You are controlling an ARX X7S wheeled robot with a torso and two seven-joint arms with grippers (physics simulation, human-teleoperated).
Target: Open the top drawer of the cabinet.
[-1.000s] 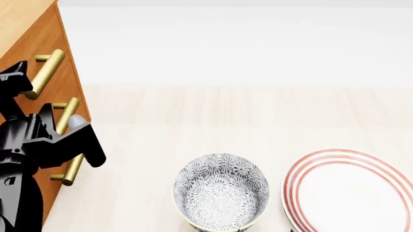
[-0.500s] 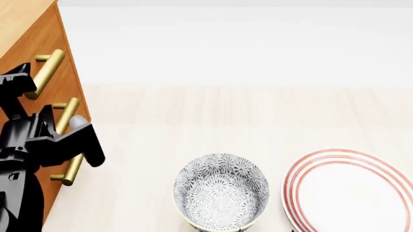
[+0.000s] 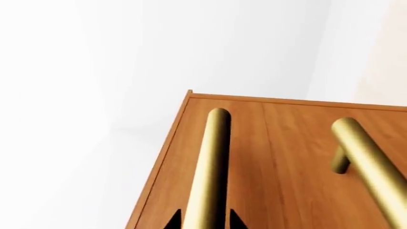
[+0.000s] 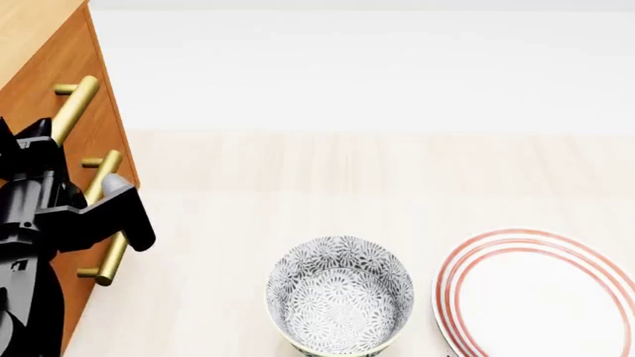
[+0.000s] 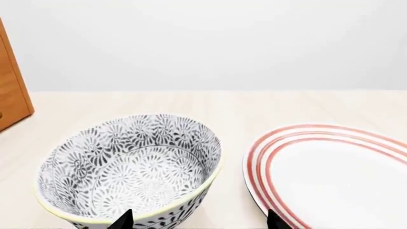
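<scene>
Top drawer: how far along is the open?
Done: the left gripper has reached the top drawer; its fingertips straddle the brass handle. In hand: closing on that bar; grip not confirmed. Left: the pull itself, since the drawer front sits flush with the cabinet. The right gripper idles over the bowl.

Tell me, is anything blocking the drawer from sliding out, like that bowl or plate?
Nothing visible does. The top drawer slides out over bare floor; the bowl and plate sit well off to the side. The left gripper straddles its brass handle.
</scene>
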